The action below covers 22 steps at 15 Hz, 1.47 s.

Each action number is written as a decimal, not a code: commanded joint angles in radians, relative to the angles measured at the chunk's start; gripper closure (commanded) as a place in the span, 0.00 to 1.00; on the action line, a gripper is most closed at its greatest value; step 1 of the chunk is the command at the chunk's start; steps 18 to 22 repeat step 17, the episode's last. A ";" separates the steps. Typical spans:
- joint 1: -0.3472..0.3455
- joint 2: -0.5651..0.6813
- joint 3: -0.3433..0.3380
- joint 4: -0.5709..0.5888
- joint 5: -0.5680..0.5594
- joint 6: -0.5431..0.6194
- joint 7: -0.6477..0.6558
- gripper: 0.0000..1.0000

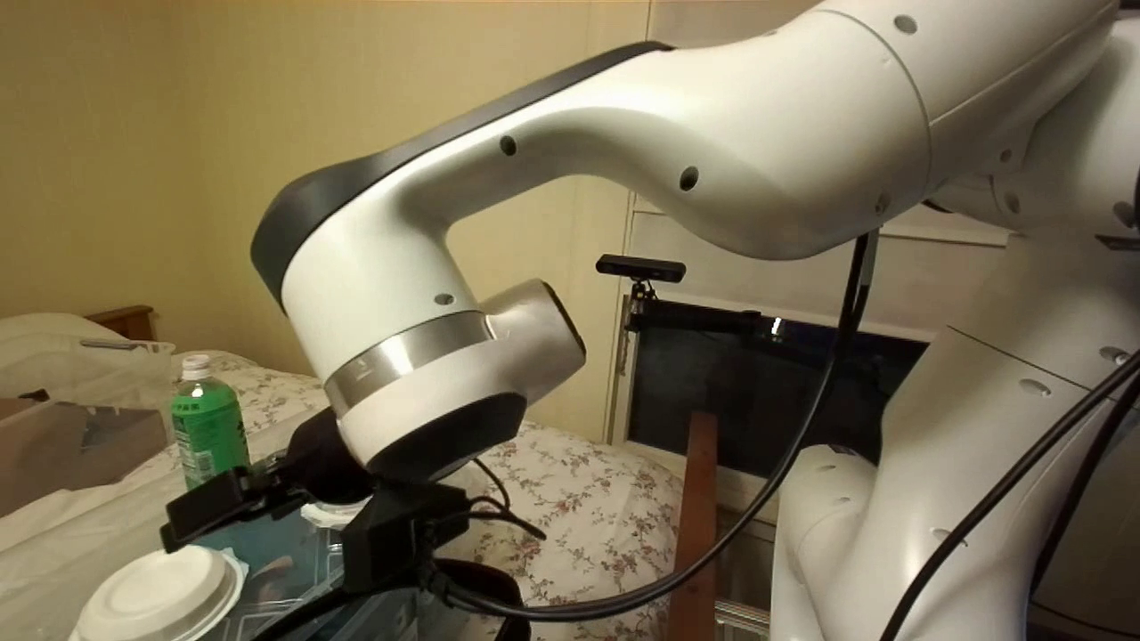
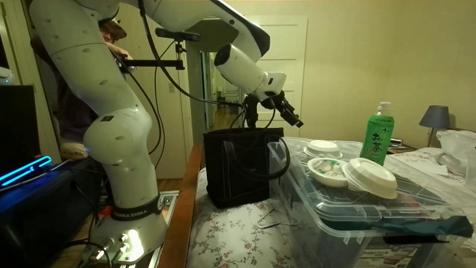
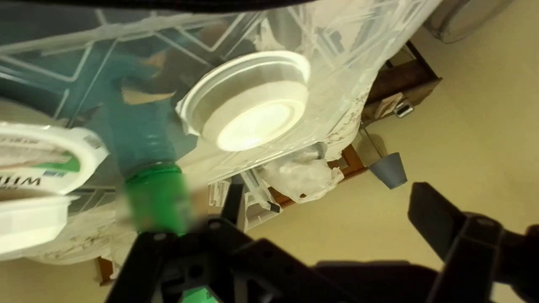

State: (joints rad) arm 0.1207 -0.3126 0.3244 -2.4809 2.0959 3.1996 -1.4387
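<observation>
My claw (image 3: 326, 189) is spread wide, fingers (image 3: 436, 222) well apart, nothing between them, nothing held. In an exterior view it hangs tilted above the black bag (image 2: 241, 167), tips pointing down on the bin side; can't tell whether the bag is touched. Bag stands on the flowery bed (image 2: 238, 238), just beside the clear bin (image 2: 308, 238).

On the bin's lid (image 2: 334, 212): lone bowl (image 2: 322, 147), white, bottom up; labelled bowl (image 2: 325, 171), white, label up, near it; tilted bowl (image 2: 370, 176), white, bottom up, slanted against the labelled bowl. Green bottle (image 2: 377, 137) upright on the lid, behind the tilted bowl in that view; blurred and partly covered by my claw in the wrist view.

Lamp (image 2: 435, 117) farther back, well apart. Person (image 2: 72, 119) in a cap behind my arm (image 2: 119, 137).
</observation>
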 commanded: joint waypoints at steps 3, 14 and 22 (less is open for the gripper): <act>-0.013 0.086 -0.014 -0.038 -0.427 0.196 0.200 0.00; 0.137 0.192 -0.215 0.018 0.122 0.522 -0.429 0.00; 0.204 0.199 -0.277 0.026 0.204 0.530 -0.513 0.00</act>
